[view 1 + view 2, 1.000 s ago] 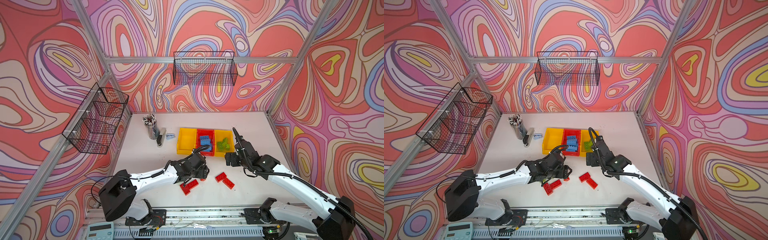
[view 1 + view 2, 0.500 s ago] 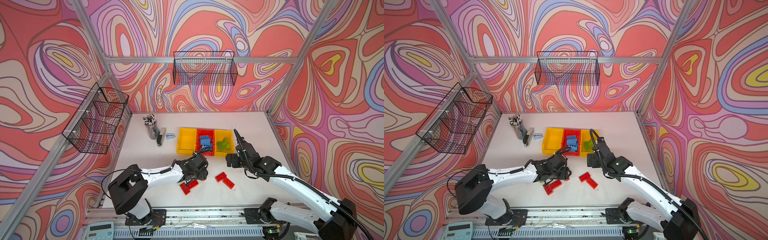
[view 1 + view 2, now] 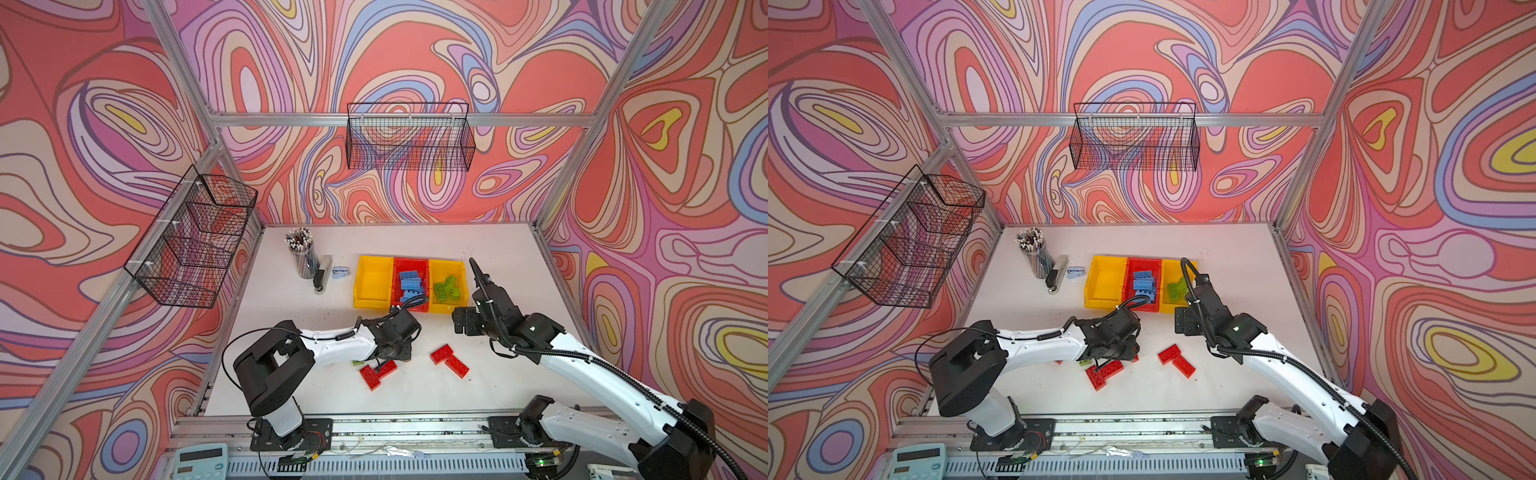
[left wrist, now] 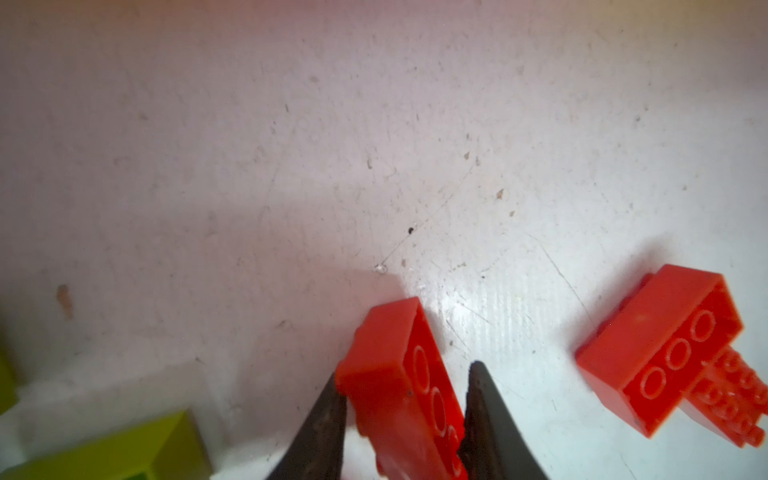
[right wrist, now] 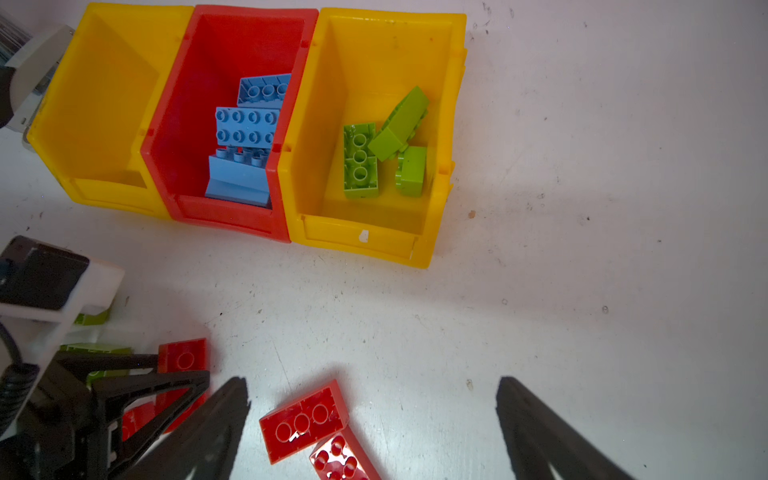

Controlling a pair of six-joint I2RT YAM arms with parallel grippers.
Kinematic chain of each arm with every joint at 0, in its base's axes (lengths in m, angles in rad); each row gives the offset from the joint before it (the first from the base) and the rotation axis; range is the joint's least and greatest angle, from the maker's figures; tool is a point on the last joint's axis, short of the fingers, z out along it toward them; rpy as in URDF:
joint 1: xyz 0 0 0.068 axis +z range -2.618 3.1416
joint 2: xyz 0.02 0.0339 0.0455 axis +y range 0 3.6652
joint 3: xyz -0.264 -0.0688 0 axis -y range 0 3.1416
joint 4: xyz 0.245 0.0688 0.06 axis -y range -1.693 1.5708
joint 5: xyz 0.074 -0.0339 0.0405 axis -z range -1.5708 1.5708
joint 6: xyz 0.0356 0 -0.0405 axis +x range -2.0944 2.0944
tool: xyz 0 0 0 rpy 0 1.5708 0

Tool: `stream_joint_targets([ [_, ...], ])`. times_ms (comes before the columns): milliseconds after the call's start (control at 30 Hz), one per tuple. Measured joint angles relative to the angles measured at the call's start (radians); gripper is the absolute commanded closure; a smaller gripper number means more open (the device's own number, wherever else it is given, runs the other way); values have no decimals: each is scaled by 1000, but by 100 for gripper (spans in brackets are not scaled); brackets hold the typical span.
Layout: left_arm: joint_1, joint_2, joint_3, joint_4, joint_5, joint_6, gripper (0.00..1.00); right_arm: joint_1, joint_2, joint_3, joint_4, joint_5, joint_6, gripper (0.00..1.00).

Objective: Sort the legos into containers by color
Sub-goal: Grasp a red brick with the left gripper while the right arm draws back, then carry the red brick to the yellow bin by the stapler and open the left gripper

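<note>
The left pincer (image 4: 404, 370) is clenched on a tilted red brick (image 4: 386, 349) near the desk's (image 3: 478, 245) front edge, with a green brick (image 4: 124, 453) just beside it. The right pincer (image 5: 372, 380) hangs spread wide over two more red bricks (image 5: 303, 419). The step in hand looks like picking up red. Next, lift it clear and carry it back to the empty yellow bin (image 5: 104, 83), which adjoins the red bin (image 5: 232, 41) holding blue bricks (image 5: 245, 124).

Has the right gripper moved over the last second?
No. The right gripper stays open at the front right corner of the right yellow bin, where it was a second ago in both top views.
</note>
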Motion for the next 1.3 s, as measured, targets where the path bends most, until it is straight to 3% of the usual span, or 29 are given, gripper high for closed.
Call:
stream_joint_targets([
  [167,1,20,39,-23,0,4,97,0,-11,0,-1,0,0,2],
  [600,56,18,149,-139,-35,60,99,0,-43,1,-23,-3,-1,2],
  [1067,322,-10,428,-264,-170,189,93,0,-44,97,-59,-19,-45,2],
  [1300,436,132,548,-282,-183,251,94,0,-26,109,-59,-31,-63,2],
])
